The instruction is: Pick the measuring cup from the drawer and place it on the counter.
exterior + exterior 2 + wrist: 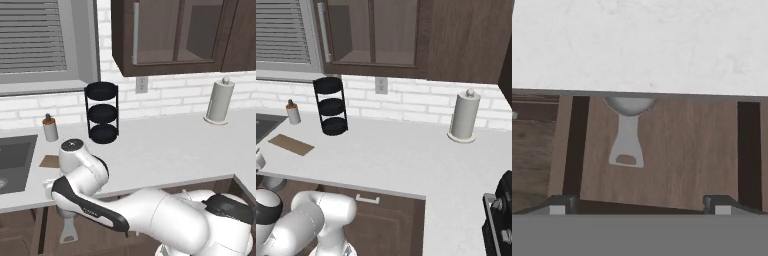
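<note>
Inside the open dark brown wooden drawer (677,150), the small grey metal measuring cup (628,131) lay half hidden under the pale grey-white counter (642,45) edge, handle outward. Above it the gripper (639,204) hung, jaws wide apart, empty.

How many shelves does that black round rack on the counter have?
3. The rack near the brick wall, right of the small bottle, holds a top tier, a middle tier and a bottom tier. None seems hidden.
</note>
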Controlling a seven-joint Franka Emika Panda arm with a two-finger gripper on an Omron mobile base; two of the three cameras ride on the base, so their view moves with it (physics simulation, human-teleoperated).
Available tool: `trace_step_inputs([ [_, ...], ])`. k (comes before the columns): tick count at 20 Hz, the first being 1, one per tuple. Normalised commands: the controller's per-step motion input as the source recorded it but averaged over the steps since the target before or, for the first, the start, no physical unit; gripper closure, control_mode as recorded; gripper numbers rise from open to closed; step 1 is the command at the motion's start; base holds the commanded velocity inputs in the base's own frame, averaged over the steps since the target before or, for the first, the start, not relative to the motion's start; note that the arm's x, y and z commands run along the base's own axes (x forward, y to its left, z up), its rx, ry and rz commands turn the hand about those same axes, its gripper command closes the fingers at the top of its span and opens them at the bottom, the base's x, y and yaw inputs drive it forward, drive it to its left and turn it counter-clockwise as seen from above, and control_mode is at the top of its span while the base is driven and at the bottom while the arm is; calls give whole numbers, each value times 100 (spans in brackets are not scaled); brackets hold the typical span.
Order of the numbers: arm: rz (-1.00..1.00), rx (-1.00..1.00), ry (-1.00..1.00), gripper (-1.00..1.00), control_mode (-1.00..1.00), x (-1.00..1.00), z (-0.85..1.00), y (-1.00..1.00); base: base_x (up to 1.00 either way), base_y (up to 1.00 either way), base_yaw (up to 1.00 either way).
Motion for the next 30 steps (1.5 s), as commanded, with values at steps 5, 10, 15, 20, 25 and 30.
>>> trace_step_inputs([
  [5,0,3,0,-100,-100,0,-33,0,0,0,0],
  [10,0,3,1,-100,-100,0,-30,0,0,0,0],
  [15,0,0,0,-100,-100,0,-32,0,0,0,0],
  [20,0,0,3,-100,-100,-4,-44,0,0,0,0],
  [25,0,0,0,-100,-100,-10,-26,0,0,0,0],
  [30,0,0,1,-100,-100,-38,-27,0,0,0,0],
])
